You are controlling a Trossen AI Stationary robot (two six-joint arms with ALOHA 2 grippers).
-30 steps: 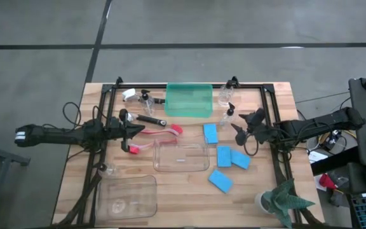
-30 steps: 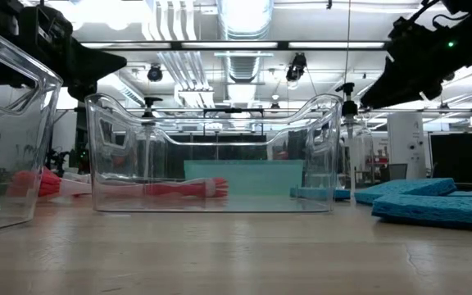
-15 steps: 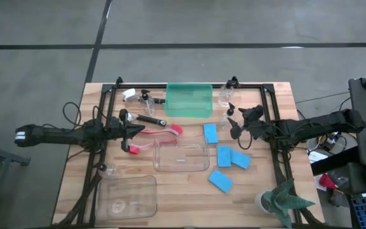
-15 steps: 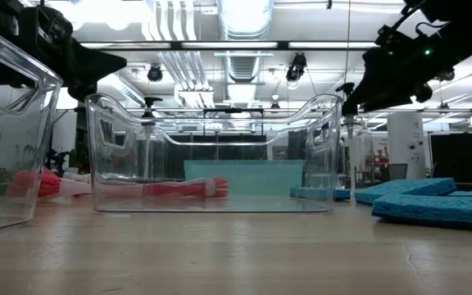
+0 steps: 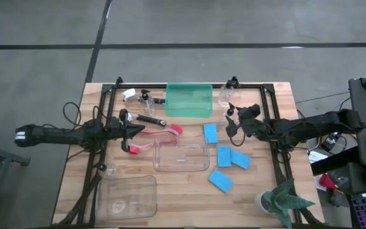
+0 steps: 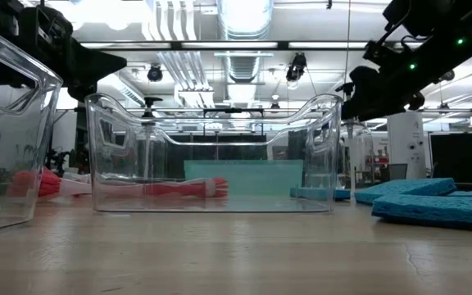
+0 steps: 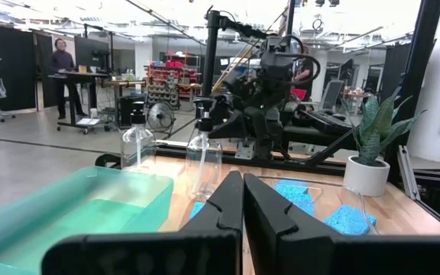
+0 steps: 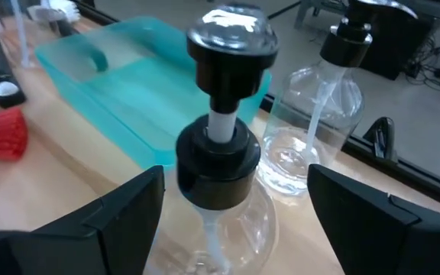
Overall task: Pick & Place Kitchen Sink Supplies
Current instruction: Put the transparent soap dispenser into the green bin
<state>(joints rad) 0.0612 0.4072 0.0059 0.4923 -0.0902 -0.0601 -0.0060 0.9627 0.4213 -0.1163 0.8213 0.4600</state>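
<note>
Two clear plastic bins stand nearest the low camera: one (image 6: 211, 156) at frame centre, a second (image 6: 6, 139) cut off at the left edge, both with nothing inside, presumably waiting to receive supplies. In the overhead view they sit at lower centre (image 5: 180, 157) and lower left (image 5: 127, 196) of the desk (image 5: 183, 203), with a potted plant (image 5: 283, 198) at lower right. Four blue sponges (image 5: 224, 155) lie loose to the right of the centre bin, flat on the wood, not yet sorted. Left of that bin lie the red brushes (image 5: 161, 131) and a black brush (image 5: 146, 119).

Right claw (image 5: 232, 122), right of centre overhead: its wrist view shows both fingers spread wide on either side of a pump bottle (image 8: 218, 191), the black top between them, nothing gripped and no contact visible. It appears lined up to close on this bottle. A second bottle (image 8: 323, 122) stands just behind, beside the green tray (image 5: 189, 100) at upper centre.

Left claw (image 5: 132, 130), left of centre, hovers by the brushes; its wrist view shows the fingers (image 7: 224, 210) pressed together, holding nothing. Farther off, two more bottles stand at upper left (image 5: 147, 99) and lower left (image 5: 110, 170).
</note>
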